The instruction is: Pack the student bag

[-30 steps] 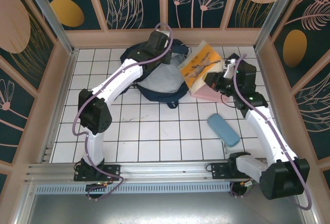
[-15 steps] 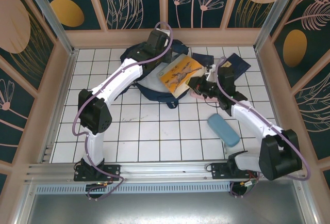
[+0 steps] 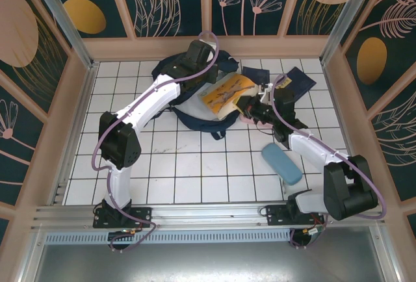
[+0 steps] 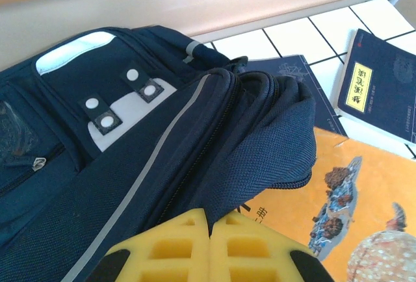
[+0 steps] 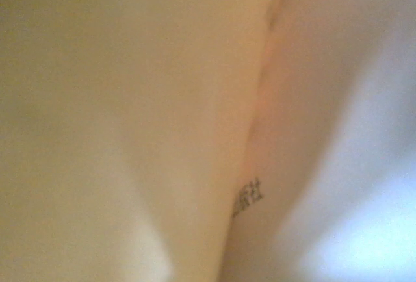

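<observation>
Watching from the left: the left gripper [image 4: 208, 220] is parked on the student bag [image 3: 170, 69] at the back of the table, yellow fingers pressed together. It looks like it's pinching the fabric edge of the bag's mouth, holding it up. The bag itself lies at the back middle of the tiles, with its opening facing right. The orange picture book [image 3: 223, 93] is coming in from exactly that side. The book's long axis runs roughly left-right, with its left end already over the bag's pale inside and its right end clamped in the right gripper [image 3: 249, 105]. The right wrist view is just a cream blur, so I'm going by the overhead there. So the bag sits to the left of the right gripper, and I'd guess the next bit is simply pushing the book further left along its own length, under the lifted flap. Compared with a second ago, the book was tipped up and much further right, near the navy booklet [image 3: 296, 80]. Now it has swung down and left over the bag, and the left arm hasn't budged. The blue pencil case [image 3: 281, 163] lies untouched nearer the front.
</observation>
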You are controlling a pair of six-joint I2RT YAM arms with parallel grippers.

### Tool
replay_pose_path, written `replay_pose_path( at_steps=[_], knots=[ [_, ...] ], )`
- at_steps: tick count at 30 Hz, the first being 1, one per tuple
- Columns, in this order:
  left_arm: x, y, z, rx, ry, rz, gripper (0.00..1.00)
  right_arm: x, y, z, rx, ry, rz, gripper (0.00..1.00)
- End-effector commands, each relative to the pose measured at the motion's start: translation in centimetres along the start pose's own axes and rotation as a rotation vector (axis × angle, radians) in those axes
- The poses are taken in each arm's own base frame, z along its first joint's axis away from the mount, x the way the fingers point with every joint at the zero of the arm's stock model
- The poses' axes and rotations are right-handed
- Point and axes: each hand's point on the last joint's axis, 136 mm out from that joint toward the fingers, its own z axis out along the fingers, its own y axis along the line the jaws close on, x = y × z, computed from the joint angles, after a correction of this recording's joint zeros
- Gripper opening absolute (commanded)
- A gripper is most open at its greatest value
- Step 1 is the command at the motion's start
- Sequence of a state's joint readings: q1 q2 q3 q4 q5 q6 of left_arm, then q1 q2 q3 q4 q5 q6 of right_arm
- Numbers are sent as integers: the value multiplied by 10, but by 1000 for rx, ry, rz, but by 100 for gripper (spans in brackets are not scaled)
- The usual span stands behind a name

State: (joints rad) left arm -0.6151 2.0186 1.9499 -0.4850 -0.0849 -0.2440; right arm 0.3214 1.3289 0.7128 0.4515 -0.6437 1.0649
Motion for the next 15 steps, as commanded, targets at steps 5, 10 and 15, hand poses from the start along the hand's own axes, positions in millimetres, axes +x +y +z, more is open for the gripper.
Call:
replay_pose_path(
  at_steps=[5,10,15],
  knots=[
    [-60,-8,-30,38,-183,1,2,-18,63,-16,-267,-82,-82,0],
    [-62,-10,-31,50,-187,-4,2,-24,56,-13,-257,-126,-54,0],
    [-66,-12,-34,59,-196,-9,2,-22,46,18,-240,-97,-66,0]
  ],
)
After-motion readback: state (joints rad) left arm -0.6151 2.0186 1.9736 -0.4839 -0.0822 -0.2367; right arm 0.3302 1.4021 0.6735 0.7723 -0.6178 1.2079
